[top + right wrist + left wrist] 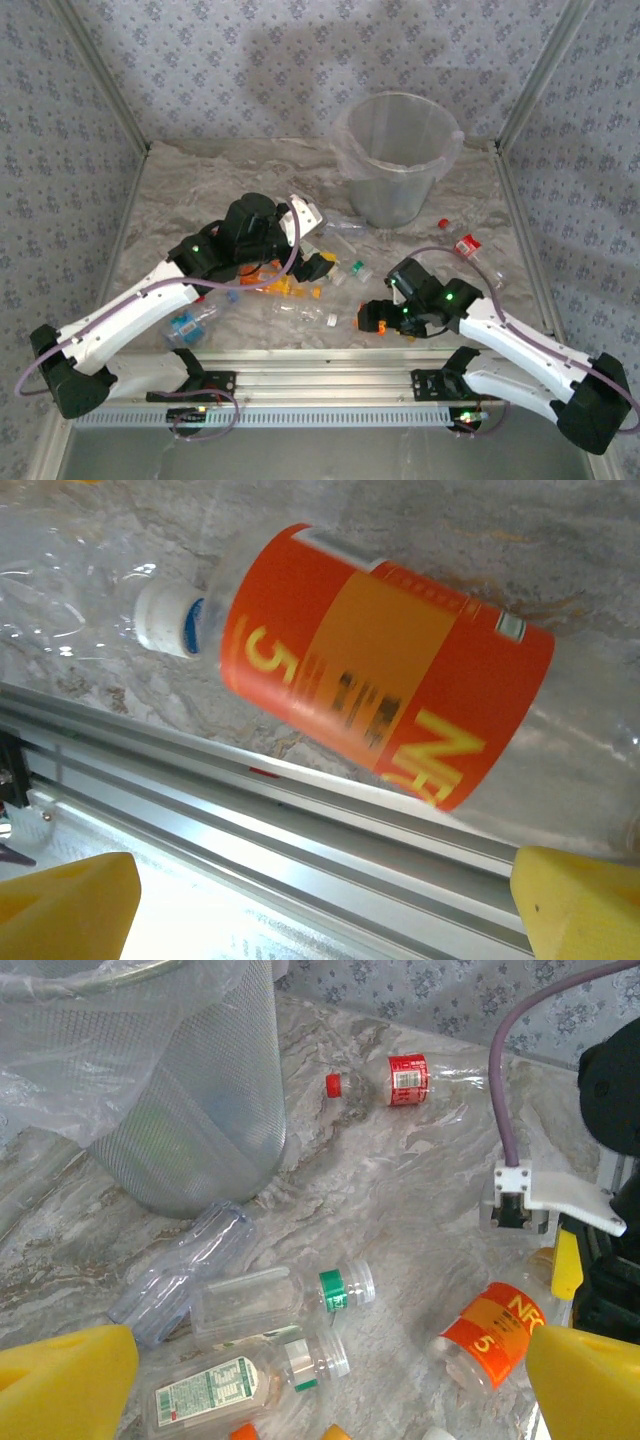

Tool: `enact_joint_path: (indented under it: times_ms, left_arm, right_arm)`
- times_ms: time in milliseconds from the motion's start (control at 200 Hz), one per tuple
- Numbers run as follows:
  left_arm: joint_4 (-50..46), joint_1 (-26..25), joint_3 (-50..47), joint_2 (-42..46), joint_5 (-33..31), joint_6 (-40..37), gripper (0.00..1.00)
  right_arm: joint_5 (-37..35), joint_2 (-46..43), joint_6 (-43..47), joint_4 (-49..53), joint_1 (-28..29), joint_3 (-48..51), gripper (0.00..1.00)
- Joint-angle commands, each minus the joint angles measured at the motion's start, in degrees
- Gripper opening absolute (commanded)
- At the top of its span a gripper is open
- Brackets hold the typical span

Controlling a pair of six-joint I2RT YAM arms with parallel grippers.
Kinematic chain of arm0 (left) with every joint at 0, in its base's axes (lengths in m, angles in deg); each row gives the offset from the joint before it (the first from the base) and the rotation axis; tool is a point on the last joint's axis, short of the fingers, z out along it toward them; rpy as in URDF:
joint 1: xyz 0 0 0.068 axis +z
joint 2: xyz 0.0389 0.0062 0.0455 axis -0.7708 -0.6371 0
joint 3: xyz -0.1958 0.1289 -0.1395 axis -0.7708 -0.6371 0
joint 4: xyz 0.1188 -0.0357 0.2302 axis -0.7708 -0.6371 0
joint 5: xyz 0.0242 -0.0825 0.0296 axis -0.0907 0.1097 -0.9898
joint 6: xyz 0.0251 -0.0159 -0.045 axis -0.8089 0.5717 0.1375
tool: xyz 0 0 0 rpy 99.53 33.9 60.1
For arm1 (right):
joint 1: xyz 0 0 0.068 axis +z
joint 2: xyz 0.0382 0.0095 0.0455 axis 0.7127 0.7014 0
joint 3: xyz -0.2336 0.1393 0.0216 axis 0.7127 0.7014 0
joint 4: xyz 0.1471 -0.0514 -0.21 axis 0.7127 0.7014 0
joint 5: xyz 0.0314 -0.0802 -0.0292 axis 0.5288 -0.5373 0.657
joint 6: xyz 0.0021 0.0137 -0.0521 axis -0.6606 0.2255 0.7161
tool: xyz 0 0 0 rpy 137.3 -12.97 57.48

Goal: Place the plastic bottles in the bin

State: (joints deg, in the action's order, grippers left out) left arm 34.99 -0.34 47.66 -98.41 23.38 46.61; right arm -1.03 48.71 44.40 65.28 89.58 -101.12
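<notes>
**Right hand [320, 900] open over the orange-labelled bottle [385, 695]**

Right hand is released, its yellow pads [60, 905] spread wide and holding nothing. The orange-labelled bottle lies on the desk [200, 190] just ahead of the fingertips, beside the metal rail [300, 810] at the near edge. Its long axis runs slantwise, base to the left, nearly in line with the gap from pad to pad. I judge the wrist must turn before closing, so the pads meet across the body and not end to end. This arm is plainly the nearer one. The left hand [320, 1380], also released, hangs over a cluster of clear bottles [245, 1305]. The bin [390, 195] stands at the far side, well apart from the right hand.
</notes>
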Motion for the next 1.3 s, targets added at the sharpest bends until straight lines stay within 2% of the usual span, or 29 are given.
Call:
enact_joint_path:
  times_ms: [0,150,345,565,745,1294]
  left_arm:
    - [1.29,-0.48,0.28,-0.09,0.96,0.25,1.00]
    - [1.20,-0.57,0.35,0.01,0.74,0.13,1.00]
    - [1.12,-0.65,0.35,0.32,0.69,0.12,1.00]
    - [1.04,-0.74,0.46,0.36,0.78,0.08,1.00]
    - [1.03,-0.74,0.44,0.54,0.69,0.12,1.00]
    - [1.03,-0.85,0.52,0.51,1.14,0.17,1.00]
  right_arm:
    - [0.11,2.28,-1.90,-4.01,1.45,1.40,0.98]
    - [-1.16,5.97,-2.23,-7.00,2.51,1.39,0.98]
    - [-6.80,6.65,-4.05,-4.52,1.69,0.38,0.99]
    - [-8.09,5.92,-9.92,-12.20,-2.80,2.77,1.00]
    - [-8.91,7.76,-13.34,-18.34,-4.21,3.39,0.99]
    - [-16.99,18.91,-14.93,-15.28,0.43,-2.08,0.82]
